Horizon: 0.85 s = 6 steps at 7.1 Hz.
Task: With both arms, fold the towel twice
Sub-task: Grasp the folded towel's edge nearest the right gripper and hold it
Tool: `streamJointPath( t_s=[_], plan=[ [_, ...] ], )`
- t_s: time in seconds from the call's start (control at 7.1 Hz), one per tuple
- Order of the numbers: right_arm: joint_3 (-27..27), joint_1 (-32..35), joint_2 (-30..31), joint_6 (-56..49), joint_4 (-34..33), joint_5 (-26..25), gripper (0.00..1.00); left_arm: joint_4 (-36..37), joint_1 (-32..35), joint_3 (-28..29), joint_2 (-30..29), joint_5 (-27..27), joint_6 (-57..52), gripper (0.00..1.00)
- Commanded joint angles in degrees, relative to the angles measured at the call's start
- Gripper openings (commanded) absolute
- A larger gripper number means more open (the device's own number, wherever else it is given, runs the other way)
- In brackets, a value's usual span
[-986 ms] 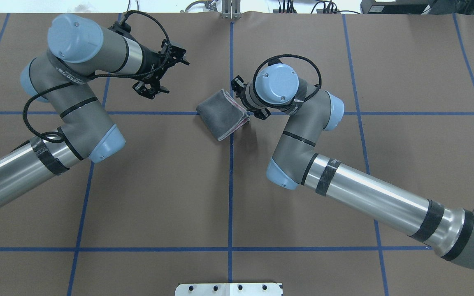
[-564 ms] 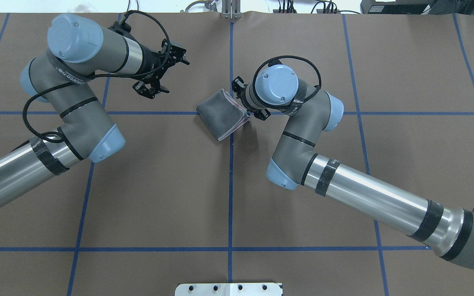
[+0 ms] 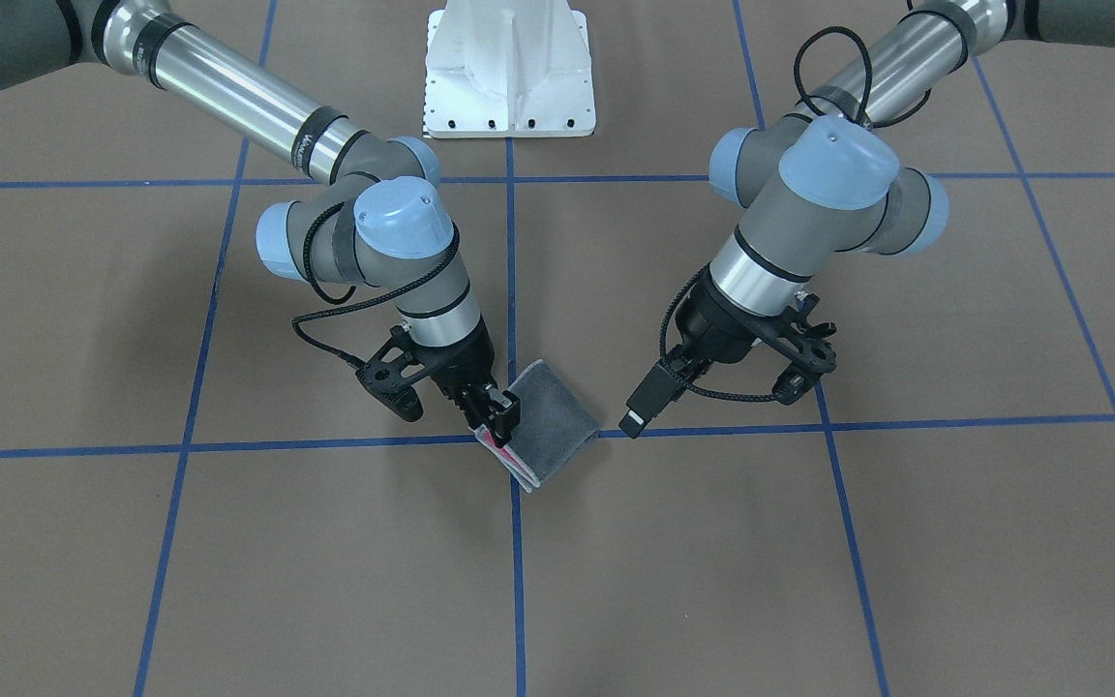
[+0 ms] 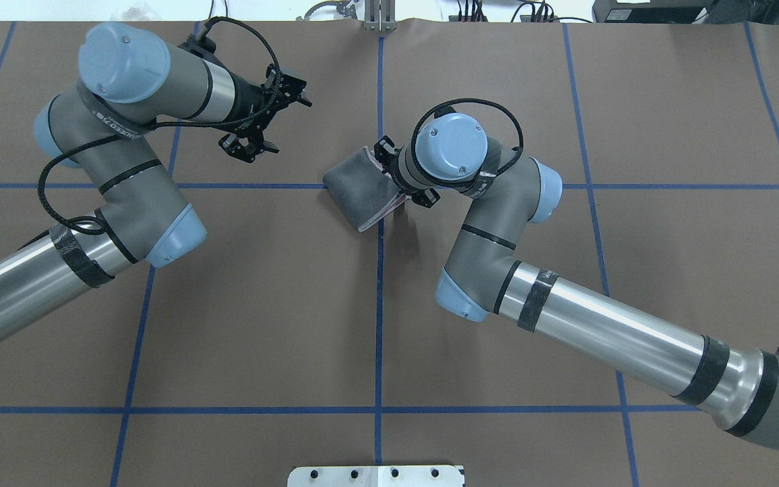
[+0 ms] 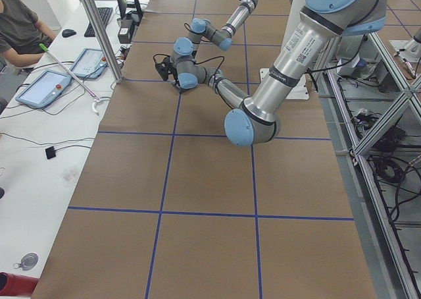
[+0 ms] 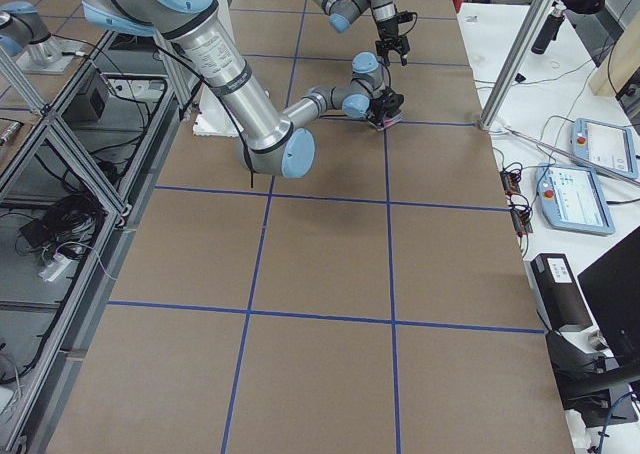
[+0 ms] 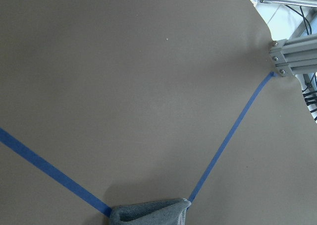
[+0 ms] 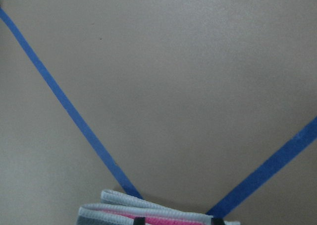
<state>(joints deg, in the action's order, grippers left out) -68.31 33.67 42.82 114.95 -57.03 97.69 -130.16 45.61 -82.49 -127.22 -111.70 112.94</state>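
Observation:
The towel [image 4: 357,189] lies folded at the table's middle, dark grey outside, with pink and pale stitched layers along one edge [image 3: 502,453]. My right gripper [image 3: 494,419] points down onto that layered edge, its fingers a little apart, half open and closing. In the right wrist view the stacked towel edges [image 8: 148,210] sit at the bottom, with two black fingertips [image 8: 140,219] showing apart. My left gripper [image 3: 812,360] hangs open and empty above the table, well away from the towel [image 3: 557,418]. The left wrist view catches only a grey towel corner [image 7: 148,212].
Blue tape lines [image 4: 379,304] grid the brown table. The white pedestal base [image 3: 509,73] stands on the robot's side. A metal bracket [image 4: 379,17] sits at the far edge. A seated person [image 5: 20,22] and control tablets [image 5: 46,88] are on a side bench.
My right arm has shifted only slightly, its gripper already at the towel's layered edge before. The left arm and the towel have not moved.

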Motion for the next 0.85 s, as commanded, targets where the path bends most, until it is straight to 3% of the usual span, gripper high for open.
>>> streamJointPath(
  t_s=[0.0, 0.28, 0.7],
  plan=[
    [-0.06, -0.36, 0.07, 0.01, -0.98, -0.04, 0.39, -0.09, 0.0, 0.05, -0.05, -0.01, 0.0, 1.0],
    [-0.06, -0.36, 0.16, 0.01, -0.98, -0.04, 0.0, -0.09, -0.09, 0.13, -0.22, -0.01, 0.09, 1.0],
    [-0.42, -0.18, 0.25, 0.01, -0.98, -0.04, 0.0, -0.09, -0.09, 0.13, -0.23, -0.01, 0.26, 1.0]
  ],
)
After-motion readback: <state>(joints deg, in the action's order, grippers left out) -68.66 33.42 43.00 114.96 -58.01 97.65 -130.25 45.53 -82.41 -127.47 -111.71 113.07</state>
